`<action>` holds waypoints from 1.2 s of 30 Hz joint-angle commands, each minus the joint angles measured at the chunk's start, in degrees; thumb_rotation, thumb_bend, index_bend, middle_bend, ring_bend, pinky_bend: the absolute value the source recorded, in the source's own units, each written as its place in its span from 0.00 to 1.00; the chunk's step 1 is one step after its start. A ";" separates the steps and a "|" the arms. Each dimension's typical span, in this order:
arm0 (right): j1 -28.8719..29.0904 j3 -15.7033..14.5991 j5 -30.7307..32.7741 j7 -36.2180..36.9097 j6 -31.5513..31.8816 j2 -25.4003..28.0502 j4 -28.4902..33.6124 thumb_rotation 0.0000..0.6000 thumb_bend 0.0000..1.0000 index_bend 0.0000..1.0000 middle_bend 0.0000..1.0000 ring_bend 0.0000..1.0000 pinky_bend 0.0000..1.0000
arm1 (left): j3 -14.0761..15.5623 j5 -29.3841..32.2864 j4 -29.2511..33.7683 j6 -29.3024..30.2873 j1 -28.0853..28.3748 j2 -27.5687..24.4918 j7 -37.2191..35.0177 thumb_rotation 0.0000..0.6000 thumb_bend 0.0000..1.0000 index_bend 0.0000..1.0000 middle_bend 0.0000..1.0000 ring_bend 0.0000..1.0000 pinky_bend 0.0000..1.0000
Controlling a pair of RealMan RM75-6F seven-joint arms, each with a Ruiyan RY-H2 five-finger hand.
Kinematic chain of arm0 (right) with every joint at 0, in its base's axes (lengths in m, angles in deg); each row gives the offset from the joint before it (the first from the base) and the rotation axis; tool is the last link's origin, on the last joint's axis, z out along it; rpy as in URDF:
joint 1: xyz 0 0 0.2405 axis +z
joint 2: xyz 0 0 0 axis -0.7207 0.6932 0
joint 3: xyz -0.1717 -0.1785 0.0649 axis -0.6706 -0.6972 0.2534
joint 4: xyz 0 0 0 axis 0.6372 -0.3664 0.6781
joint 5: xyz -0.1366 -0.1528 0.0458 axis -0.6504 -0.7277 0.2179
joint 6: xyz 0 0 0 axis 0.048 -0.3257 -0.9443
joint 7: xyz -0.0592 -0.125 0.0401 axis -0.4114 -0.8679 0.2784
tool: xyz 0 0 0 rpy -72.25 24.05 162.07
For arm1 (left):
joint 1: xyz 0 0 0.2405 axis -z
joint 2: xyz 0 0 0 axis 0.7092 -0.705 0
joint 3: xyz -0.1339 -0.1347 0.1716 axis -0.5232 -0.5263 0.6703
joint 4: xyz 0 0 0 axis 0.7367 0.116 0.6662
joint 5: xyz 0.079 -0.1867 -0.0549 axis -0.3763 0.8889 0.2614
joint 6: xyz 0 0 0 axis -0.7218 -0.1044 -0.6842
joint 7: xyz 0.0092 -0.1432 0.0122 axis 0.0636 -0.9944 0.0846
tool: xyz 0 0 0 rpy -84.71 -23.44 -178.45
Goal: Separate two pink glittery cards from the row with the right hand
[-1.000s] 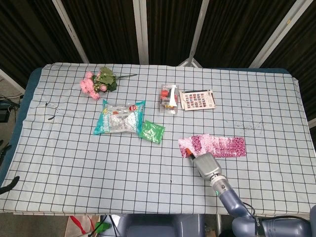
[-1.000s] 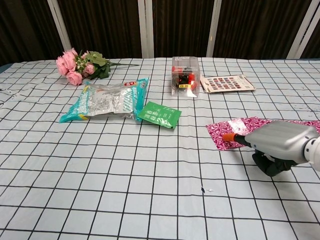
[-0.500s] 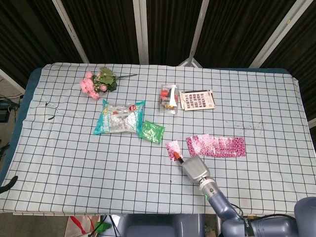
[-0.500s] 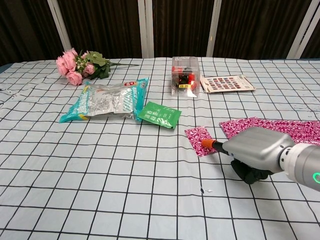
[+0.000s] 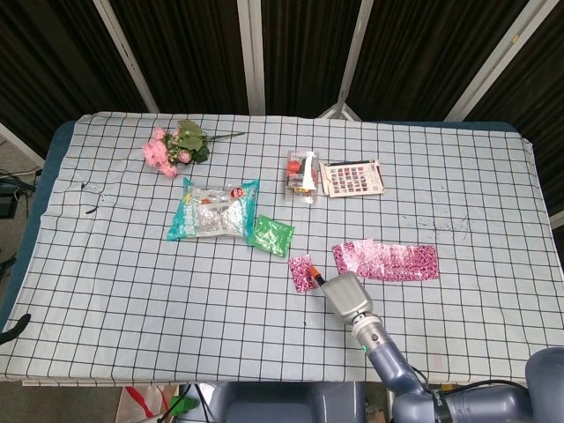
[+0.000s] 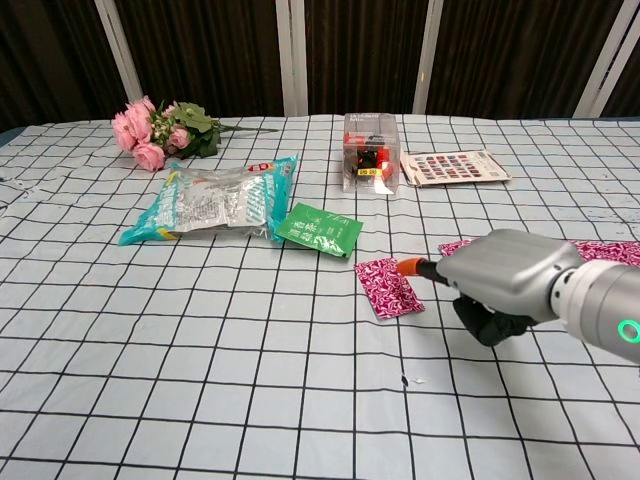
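One pink glittery card (image 5: 304,272) (image 6: 388,286) lies alone on the checked cloth, left of the row of pink glittery cards (image 5: 386,261) (image 6: 604,250). My right hand (image 5: 345,296) (image 6: 497,282) sits low over the cloth between the lone card and the row. Its orange-tipped finger (image 6: 410,267) reaches left and touches the card's right edge. The other fingers are curled under the silver back of the hand and hold nothing. The hand hides the row's left end in the chest view. A black finger of my left hand shows at the left edge of the head view.
A green sachet (image 5: 270,234) and a teal snack bag (image 5: 213,211) lie left of the lone card. Further back stand a clear box (image 5: 301,174) and a sticker sheet (image 5: 352,178). Pink flowers (image 5: 174,146) lie at the far left.
My right hand has slid left, dragging one pink card off the row's left end. The card now lies a gap away from the row, closer to the green sachet.
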State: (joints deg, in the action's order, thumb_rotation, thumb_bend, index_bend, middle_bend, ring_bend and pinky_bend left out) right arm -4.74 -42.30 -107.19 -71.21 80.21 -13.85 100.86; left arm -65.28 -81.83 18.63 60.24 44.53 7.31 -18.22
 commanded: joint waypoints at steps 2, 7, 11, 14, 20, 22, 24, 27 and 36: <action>-0.74 0.33 0.51 2.01 0.73 2.78 0.02 1.00 0.82 0.04 0.82 0.85 0.64 | -0.04 0.12 0.07 0.02 0.03 0.19 0.57 1.00 0.35 0.14 0.00 0.00 0.09; -1.33 0.25 1.57 4.95 -0.50 5.01 -1.37 1.00 0.82 0.04 0.82 0.85 0.64 | -0.13 0.42 0.27 0.25 -0.05 0.44 1.37 1.00 0.35 0.14 0.00 0.00 0.09; -1.59 -0.08 1.89 6.95 -1.73 6.32 -2.69 1.00 0.82 0.04 0.82 0.85 0.64 | -0.16 0.52 0.44 0.33 -0.05 0.70 2.17 1.00 0.35 0.15 0.00 0.00 0.09; -1.63 -0.37 1.88 7.85 -2.43 6.84 -3.25 1.00 0.82 0.04 0.82 0.85 0.64 | -0.18 0.62 0.54 0.29 0.00 0.90 2.71 1.00 0.35 0.15 0.00 0.00 0.09; -1.67 -1.09 1.86 9.02 -3.44 7.06 -4.56 1.00 0.82 0.04 0.82 0.85 0.64 | -0.29 0.97 0.65 0.27 0.04 1.12 3.45 1.00 0.35 0.14 0.00 0.00 0.09; -1.71 -1.37 1.81 9.34 -3.72 6.98 -4.98 1.00 0.82 0.04 0.82 0.85 0.64 | -0.34 1.11 0.66 0.24 0.06 1.15 3.55 1.00 0.35 0.15 0.00 0.00 0.09; -1.77 -1.63 1.58 9.68 -3.89 6.87 -5.27 1.00 0.82 0.04 0.82 0.85 0.64 | -0.39 1.21 0.65 0.19 0.10 1.19 3.64 1.00 0.35 0.15 0.00 0.00 0.09; -1.80 -1.85 1.20 10.06 -4.02 6.71 -5.47 1.00 0.82 0.04 0.82 0.85 0.64 | -0.38 1.27 0.67 0.02 0.18 1.24 3.80 1.00 0.35 0.15 0.00 0.00 0.09; -1.82 -2.68 0.47 10.23 -3.86 6.18 -5.86 1.00 0.82 0.04 0.82 0.85 0.64 | -0.34 1.33 0.73 -0.12 0.24 1.25 3.90 1.00 0.35 0.15 0.00 0.00 0.09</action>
State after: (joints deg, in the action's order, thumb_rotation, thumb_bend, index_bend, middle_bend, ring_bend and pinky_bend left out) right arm -6.56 -44.98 -106.71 -60.98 76.34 -7.67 95.00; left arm -65.62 -80.51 19.36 60.12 44.76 8.57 -14.32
